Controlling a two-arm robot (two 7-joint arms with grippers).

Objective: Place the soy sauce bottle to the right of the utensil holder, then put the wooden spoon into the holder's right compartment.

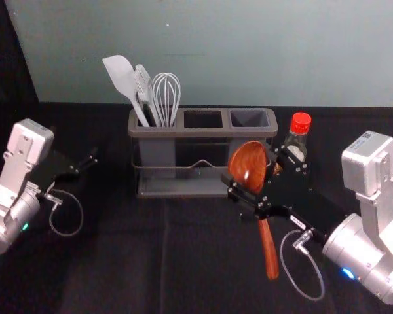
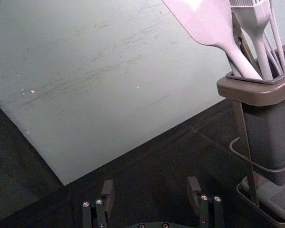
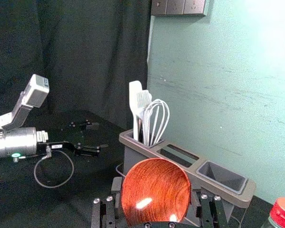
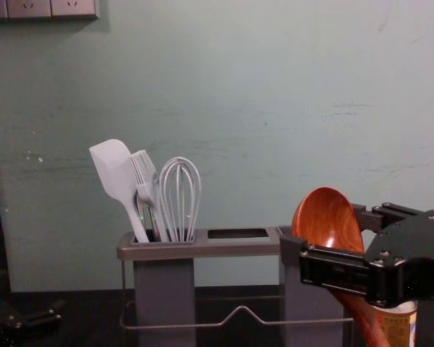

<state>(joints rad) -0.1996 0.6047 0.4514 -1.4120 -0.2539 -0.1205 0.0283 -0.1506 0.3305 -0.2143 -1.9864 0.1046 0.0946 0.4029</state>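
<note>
a pale grey-green wall (image 1: 249, 52) rises behind a tabletop (image 1: 118, 261) covered in black cloth, with a dark curtain (image 3: 95, 61) hanging at the left and a panel of wall sockets (image 4: 50, 7) high on the wall. toward the tabletop's left edge, apart from everything else, the left gripper (image 1: 78, 150) is parked in the air, its two fingers spread wide with nothing between them.

next along, near the back edge of the tabletop, stands the utensil holder (image 1: 203, 132), a grey-brown rack with three openings in a row. its left compartment carries a white spatula (image 1: 121, 75), leaning out to the left, then a white brush (image 1: 144, 82) and a whisk (image 1: 166, 98), all with their heads up. the middle opening (image 1: 203, 118) comes next, and then the right compartment (image 1: 249, 118).

in front of the holder's right end is the wooden spoon (image 1: 249, 167), bowl up and handle slanting down toward the front edge of the tabletop. the right gripper (image 1: 257, 175) reaches in from the right and is pinching the spoon by its bowl, one finger on either side. just beyond the holder's right end, near the tabletop's back edge, the soy sauce bottle (image 1: 296, 144) stands upright under its red cap (image 1: 300, 123).
</note>
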